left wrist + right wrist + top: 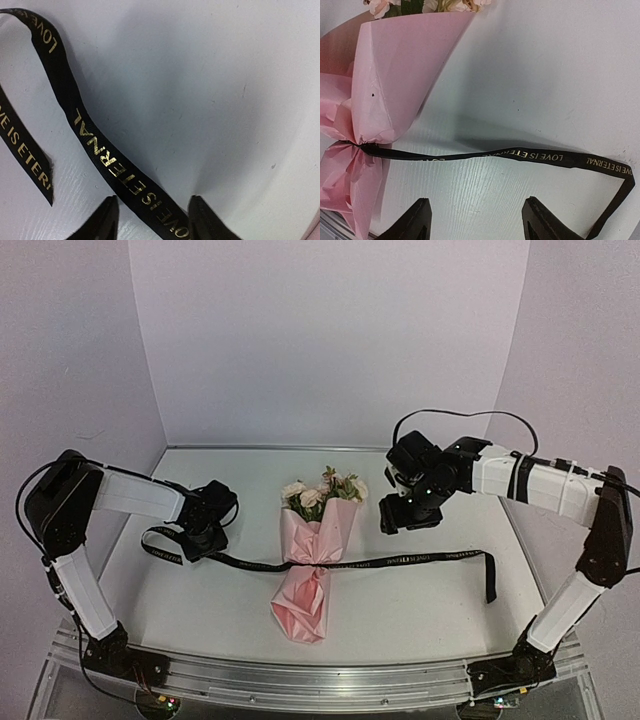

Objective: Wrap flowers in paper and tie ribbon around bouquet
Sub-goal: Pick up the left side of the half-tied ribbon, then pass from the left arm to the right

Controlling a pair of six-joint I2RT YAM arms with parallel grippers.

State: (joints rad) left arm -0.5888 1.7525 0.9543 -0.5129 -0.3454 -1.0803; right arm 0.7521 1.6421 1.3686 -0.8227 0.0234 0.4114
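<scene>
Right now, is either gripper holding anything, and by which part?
Nothing held. The ribbon lies ungripped between the left gripper's open fingers; the right gripper is open.

The ribbon (530, 154) was matt black cloth with shiny gold lettering. The paper (400, 70) looked thin, matt and crinkled; the table (545, 65) was smooth, faintly grained.

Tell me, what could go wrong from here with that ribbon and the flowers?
1. The ribbon lies flat on the table. The left fingers straddle it and may close without catching so thin a strip.
2. The right fingers hold nothing, so a pull from the left alone could slide the ribbon out or drag the loose bouquet.
3. Hard tugging might crumple the thin paper at the waist.
</scene>
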